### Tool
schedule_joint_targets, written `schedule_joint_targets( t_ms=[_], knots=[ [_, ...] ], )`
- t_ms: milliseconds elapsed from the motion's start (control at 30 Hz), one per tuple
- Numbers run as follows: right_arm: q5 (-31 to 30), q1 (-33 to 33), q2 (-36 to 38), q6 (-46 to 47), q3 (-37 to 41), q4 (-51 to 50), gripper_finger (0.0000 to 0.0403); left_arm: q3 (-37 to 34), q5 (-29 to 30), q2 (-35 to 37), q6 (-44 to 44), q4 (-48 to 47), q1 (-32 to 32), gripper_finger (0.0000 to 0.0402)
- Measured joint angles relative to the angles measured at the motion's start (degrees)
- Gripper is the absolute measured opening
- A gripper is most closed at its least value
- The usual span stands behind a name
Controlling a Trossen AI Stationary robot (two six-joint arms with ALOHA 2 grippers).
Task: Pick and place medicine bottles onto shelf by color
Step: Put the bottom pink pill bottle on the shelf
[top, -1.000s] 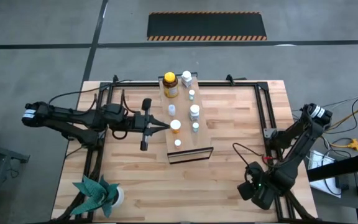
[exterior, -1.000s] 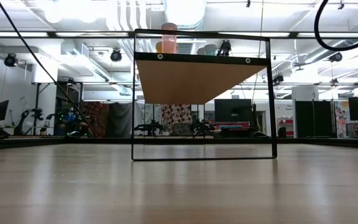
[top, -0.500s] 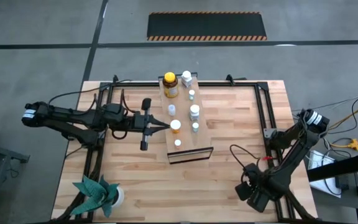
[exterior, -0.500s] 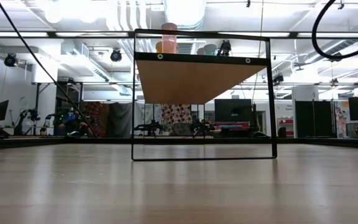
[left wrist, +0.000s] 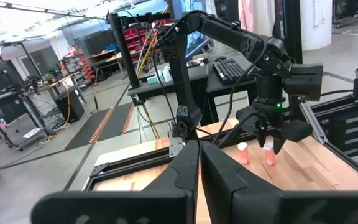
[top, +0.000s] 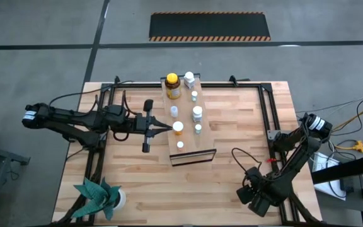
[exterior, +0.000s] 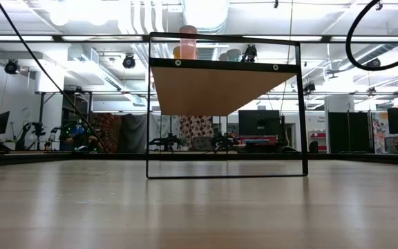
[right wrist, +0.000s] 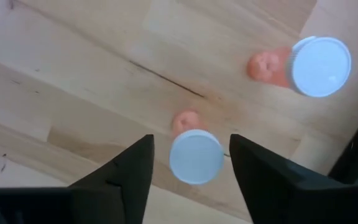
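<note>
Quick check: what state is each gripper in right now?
Left gripper: closed, holding nothing, beside the shelf.
Right gripper: open above a white-capped orange bottle, not gripping it.

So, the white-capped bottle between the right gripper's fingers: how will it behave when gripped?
Probably stiff: the bottle looks like hard plastic with a wide white cap. It likely weighs little, being small between the open right gripper fingers. It stands upright and narrow, so a one-sided nudge might tip it toward the other bottle.
</note>
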State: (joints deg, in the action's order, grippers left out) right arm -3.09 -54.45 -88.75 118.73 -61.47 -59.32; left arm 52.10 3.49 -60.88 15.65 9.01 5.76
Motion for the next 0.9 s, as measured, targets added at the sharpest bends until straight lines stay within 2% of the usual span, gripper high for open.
schedule_joint_targets(
  t_ms=[300,400,700,900],
  knots=[
    [-0.02,0.00,-0.13,0.69,0.00,-0.07,0.0118,0.00,0.00,0.00,0.03,-0.01,0.00,0.0000],
    [-0.07,0.00,-0.20,0.83,0.00,0.06,0.0101,0.00,0.00,0.00,0.09,-0.02,0.00,0.0000],
    [0.03,0.00,1.04,0.02,-0.28,-0.25,0.0130,0.00,0.00,0.00,0.12,-0.03,-0.01,0.0000],
    [-0.42,2.11,4.21,-8.18,-4.09,-1.22,0.0114,0.00,0.00,0.00,0.10,-0.06,0.00,0.0000]
  ],
)
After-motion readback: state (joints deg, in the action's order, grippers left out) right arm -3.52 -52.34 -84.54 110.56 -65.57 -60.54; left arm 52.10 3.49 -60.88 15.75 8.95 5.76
